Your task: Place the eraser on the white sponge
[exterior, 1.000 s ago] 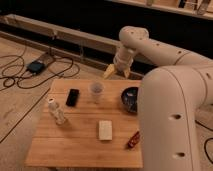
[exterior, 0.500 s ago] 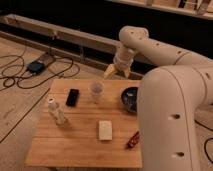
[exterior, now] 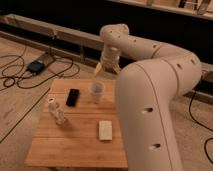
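**A:** Eraser (exterior: 73, 97), position?

**B:** Flat on the desk (exterior: 75, 142), in the left half, towards the far edge. Black, with rounded corners, long side running away from the camera. Just left of the clear cup (exterior: 96, 91), not touching it.

**A:** White sponge (exterior: 105, 130)?

**B:** Also flat on the desk, nearer the front edge, right of centre. Well apart from the eraser, with bare wood between. Top face fully visible.

**A:** Tool (exterior: 107, 71)?

**B:** Raised above the far edge of the desk, behind the clear cup, pointing downward. Fingers (exterior: 98, 72) spread apart, tips yellowish, gripping nothing. Well away from both eraser and white sponge.

**A:** Remaining items?

**B:** Small white-capped bottle (exterior: 56, 111), upright near the left edge, in front of the eraser. Pale arm (exterior: 150, 100) arching in from the right foreground and covering the right side of the desk. Cables (exterior: 20, 75) lying on the floor (exterior: 15, 115) to the left.
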{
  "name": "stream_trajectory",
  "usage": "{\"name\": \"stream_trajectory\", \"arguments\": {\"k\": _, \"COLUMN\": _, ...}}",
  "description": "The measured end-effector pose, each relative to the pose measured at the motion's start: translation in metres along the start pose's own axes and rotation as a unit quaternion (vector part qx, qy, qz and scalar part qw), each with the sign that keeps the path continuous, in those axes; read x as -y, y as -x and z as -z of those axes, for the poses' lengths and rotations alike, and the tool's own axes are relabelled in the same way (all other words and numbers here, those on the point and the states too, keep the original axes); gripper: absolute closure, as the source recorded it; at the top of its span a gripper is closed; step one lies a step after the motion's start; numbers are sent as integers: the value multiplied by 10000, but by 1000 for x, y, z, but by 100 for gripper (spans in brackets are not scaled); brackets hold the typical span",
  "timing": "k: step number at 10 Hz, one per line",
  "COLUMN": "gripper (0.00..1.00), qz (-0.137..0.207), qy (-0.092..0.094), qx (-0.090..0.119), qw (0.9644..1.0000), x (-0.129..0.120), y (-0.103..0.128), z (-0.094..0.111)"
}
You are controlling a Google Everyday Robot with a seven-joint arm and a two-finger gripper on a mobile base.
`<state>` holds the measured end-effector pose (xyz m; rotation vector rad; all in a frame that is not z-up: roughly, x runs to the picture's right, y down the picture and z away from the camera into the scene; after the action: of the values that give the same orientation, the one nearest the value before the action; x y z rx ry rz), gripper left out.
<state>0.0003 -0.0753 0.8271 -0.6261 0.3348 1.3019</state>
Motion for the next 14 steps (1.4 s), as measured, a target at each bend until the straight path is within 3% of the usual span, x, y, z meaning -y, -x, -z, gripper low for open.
{"name": "stream_trajectory", "arguments": {"k": 3, "gripper": 20, "qz": 89, "qy": -162, "qx": -49, "qw": 9998, "x": -55, "y": 15, "z": -9}}
{"name": "stream_trajectory", "arguments": {"k": 7, "gripper": 20, "qz": 601, "qy": -47, "qx": -31, "qw": 9982, "x": -120, "y": 27, "z": -29}}
{"name": "stream_trajectory", "arguments": {"k": 14, "gripper": 20, "qz": 934, "qy": 65, "qx": -423, "qw": 9947, "x": -167, "y": 20, "z": -101}}
